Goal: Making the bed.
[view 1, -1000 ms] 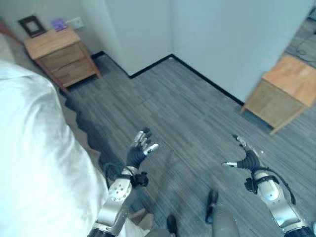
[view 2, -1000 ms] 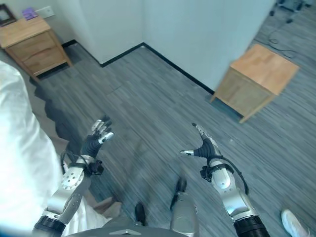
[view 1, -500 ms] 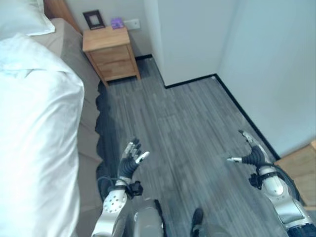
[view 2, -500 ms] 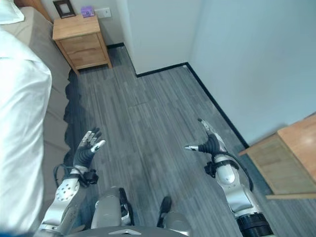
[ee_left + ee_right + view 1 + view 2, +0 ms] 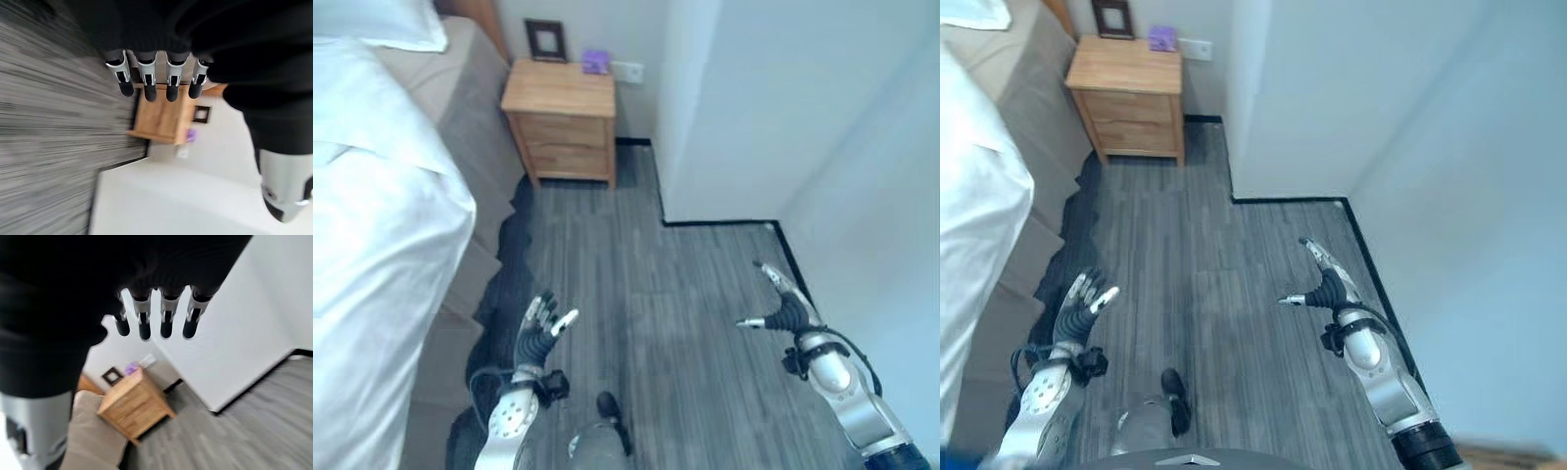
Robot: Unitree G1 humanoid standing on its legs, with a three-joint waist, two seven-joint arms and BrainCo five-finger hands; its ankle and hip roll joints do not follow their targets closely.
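1. White duvet [image 5: 372, 245] drapes over the near edge of the bed [image 5: 470, 108], which fills the robot's left side; a pillow [image 5: 382, 22] lies at the head end, near the wooden nightstand [image 5: 563, 122].
2. I have both hands raised over bare grey floor [image 5: 646, 294], neither touching any bedding.
3. My left hand [image 5: 538, 333] is spread, fingers straight and holding nothing, just beside the bed's fabric side.
4. My right hand [image 5: 783, 311] is also spread and empty, well apart from the bed, close to the white wall [image 5: 754, 117].
5. Seen from the head, the bed's long axis runs away from me toward the nightstand, and the duvet's hanging edge follows it.
6. My judgement: the duvet lies to the left of both hands, so the left hand is the nearer one and the reach must go leftward across the gap.
7. A picture frame [image 5: 546, 39] and a small purple item [image 5: 595, 61] sit on the nightstand.
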